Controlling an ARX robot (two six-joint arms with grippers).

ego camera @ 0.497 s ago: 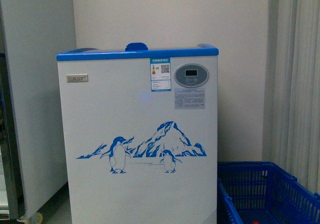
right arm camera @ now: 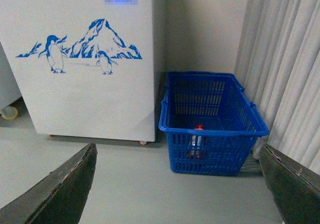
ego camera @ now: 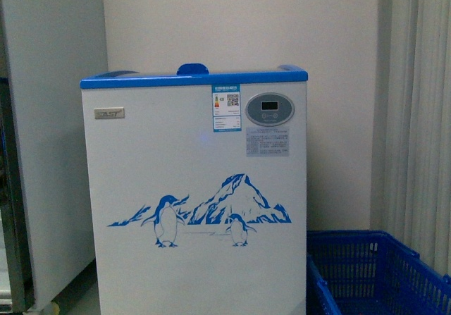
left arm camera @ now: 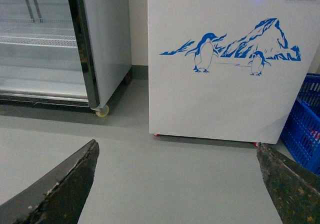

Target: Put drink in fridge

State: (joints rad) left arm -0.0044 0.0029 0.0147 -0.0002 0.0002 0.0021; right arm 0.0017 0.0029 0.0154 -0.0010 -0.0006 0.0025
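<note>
The fridge (ego camera: 194, 188), a white chest freezer with a blue top rim and a penguin-and-mountain graphic, stands straight ahead in the front view. It also shows in the left wrist view (left arm camera: 225, 83) and in the right wrist view (right arm camera: 85, 73). The drink (right arm camera: 197, 140) stands inside the blue crate (right arm camera: 212, 124), seen through its lattice wall, red cap up. My left gripper (left arm camera: 177, 184) is open and empty above the grey floor, short of the fridge's base. My right gripper (right arm camera: 177, 184) is open and empty above the floor, short of the crate.
A tall grey-white cabinet (ego camera: 49, 153) stands left of the fridge; its open front and wire shelves (left arm camera: 40, 38) show in the left wrist view. The blue crate (ego camera: 373, 273) sits right of the fridge. White curtains (right arm camera: 285, 68) hang at the right.
The front view has shifted slightly: the fridge and crate sit a little lower in the picture than before.
</note>
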